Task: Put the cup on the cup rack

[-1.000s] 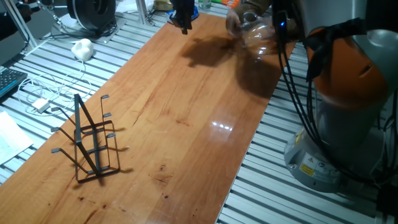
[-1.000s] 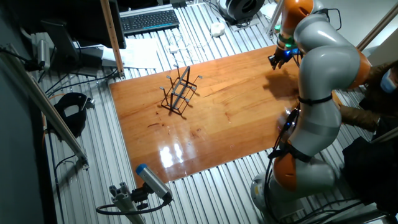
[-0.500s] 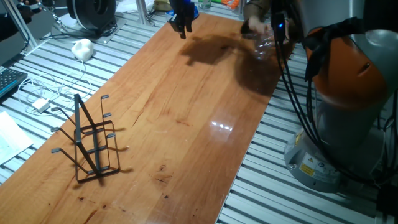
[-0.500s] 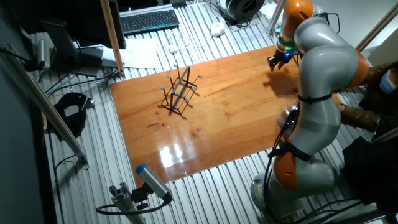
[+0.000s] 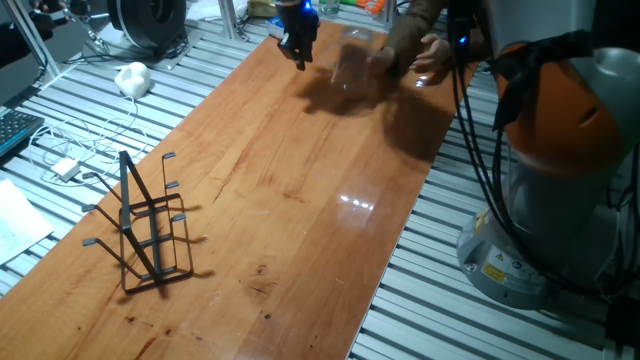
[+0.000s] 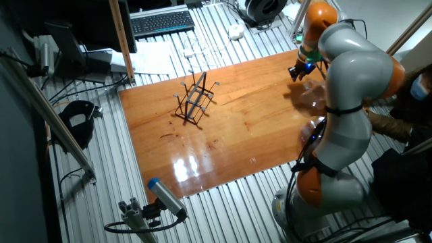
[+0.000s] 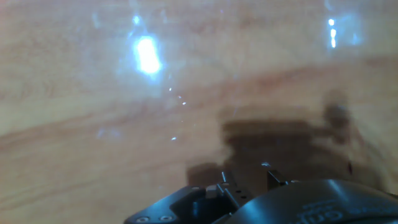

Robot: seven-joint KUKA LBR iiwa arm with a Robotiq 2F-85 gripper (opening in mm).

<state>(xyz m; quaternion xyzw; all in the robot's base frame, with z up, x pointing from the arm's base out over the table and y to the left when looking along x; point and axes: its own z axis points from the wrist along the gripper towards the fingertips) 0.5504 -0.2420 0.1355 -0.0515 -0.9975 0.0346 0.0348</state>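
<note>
Rack first: the small black thin-wire cup rack (image 5: 142,222) stands near the left end of the long wooden table (image 5: 300,200), upright on its rectangular base, pegs pointing outward, nothing hung on it. Far to the right, at the table's far end, the black two-finger gripper (image 5: 297,42) hangs just above the wood; whether its jaws stand apart or together I cannot tell, though nothing seems to be between them. Just right of it, the clear see-through tumbler (image 5: 352,62) shows only as a blur, apparently in a person's hand (image 5: 425,55) reaching in from the far right edge. The step in hand is the pick-up. It is best begun once the cup rests alone on the wood, with the fingers straddling its wall squarely.
</note>
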